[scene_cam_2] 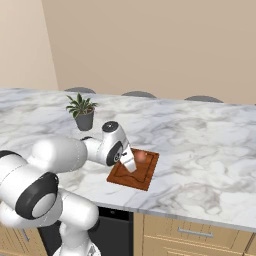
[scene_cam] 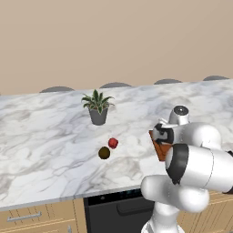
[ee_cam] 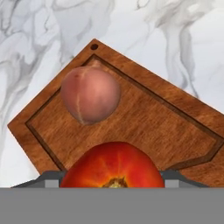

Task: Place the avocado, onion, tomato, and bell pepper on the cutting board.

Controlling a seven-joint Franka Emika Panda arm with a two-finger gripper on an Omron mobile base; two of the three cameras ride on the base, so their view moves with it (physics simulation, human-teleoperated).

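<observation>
Onion [ee_cam: 90, 95] already sits on the cutting board [ee_cam: 144, 120], and the gripper [ee_cam: 114, 183] hangs above it clamped on the tomato [ee_cam: 114, 165] — while bell pepper [scene_cam: 113, 143] and avocado [scene_cam: 104, 153] wait on the desk [scene_cam: 45, 136] — roughly halfway.

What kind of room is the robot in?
It looks like a kitchen. There is a long white marble counter with wooden drawers under it, and a reddish-brown wooden cutting board with a pale pinkish onion on it.
</observation>
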